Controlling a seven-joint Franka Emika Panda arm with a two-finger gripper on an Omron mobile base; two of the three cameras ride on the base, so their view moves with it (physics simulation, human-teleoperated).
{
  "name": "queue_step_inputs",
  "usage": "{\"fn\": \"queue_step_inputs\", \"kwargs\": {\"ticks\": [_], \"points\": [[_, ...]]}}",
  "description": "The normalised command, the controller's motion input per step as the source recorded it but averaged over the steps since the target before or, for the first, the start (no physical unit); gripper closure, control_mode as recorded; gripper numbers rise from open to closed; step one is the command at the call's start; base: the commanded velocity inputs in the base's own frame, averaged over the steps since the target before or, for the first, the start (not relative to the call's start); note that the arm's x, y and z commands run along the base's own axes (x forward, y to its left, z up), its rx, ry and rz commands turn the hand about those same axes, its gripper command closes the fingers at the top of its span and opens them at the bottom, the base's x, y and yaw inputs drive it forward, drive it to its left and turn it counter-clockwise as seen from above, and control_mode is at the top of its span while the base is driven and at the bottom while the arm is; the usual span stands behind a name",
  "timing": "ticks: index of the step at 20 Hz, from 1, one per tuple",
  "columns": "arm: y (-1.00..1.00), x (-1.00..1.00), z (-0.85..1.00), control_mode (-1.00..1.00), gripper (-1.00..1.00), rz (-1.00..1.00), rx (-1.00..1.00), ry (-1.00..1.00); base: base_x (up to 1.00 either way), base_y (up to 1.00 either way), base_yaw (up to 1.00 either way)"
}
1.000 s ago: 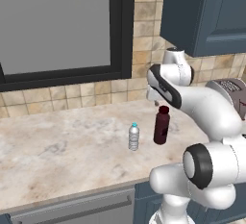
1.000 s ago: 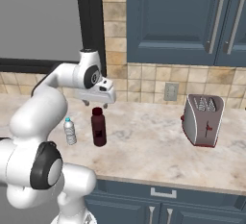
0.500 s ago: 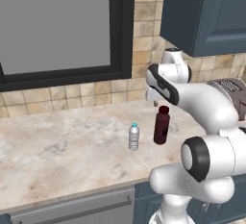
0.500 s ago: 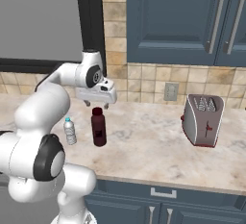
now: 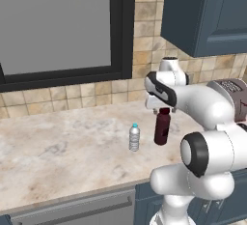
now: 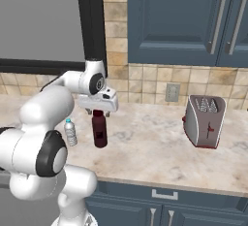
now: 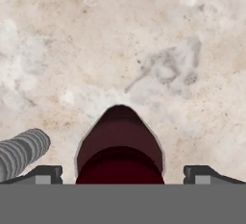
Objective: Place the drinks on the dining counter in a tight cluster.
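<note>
A marble-look bench [image 5: 62, 147] backed by tan tiled wall and a dark-framed window is shown; blue cabinets hang above. Nothing has yet been moved to the dining counter — no drink is lifted, so the whole task is judged to remain.

The gripper [image 6: 99, 110] is positioned directly over the red bottle [image 6: 100, 129], jaws spread wide to either side of its cap and not clamped; in the hand view the fingertips [image 7: 44, 174] are seen apart, flanking the red bottle [image 7: 119, 146]. This bottle is upright, opaque, dark red, cylindrical with rounded shoulders.

The water bottle [image 5: 134, 137] stands just beside it — small, clear, ribbed, capped in blue.

A toaster [image 6: 204, 121], smooth and metallic with red trim, is set well apart to the right.
</note>
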Motion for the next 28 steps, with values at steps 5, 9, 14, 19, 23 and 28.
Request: {"fn": "queue_step_inputs", "kwargs": {"ticks": [5, 9, 14, 19, 23, 28], "points": [[0.0, 0.0, -0.21, -1.0, -1.0, 0.0, 0.0, 0.05, 0.0, 0.0, 0.0], [0.0, 0.0, -0.07, -1.0, -1.0, 0.0, 0.0, 0.05, 0.0, 0.0, 0.0], [0.0, 0.0, 0.0, -1.0, -1.0, 0.0, 0.0, 0.0, 0.0, 0.0, 0.0], [0.0, 0.0, 0.0, -1.0, 1.0, 0.0, 0.0, 0.0, 0.0, 0.0, 0.0], [0.0, 0.0, 0.0, -1.0, 1.0, 0.0, 0.0, 0.0, 0.0, 0.0, 0.0], [0.0, -0.05, 0.03, -1.0, 1.0, 0.0, 0.0, -0.02, 0.0, 0.0, 0.0]]}}
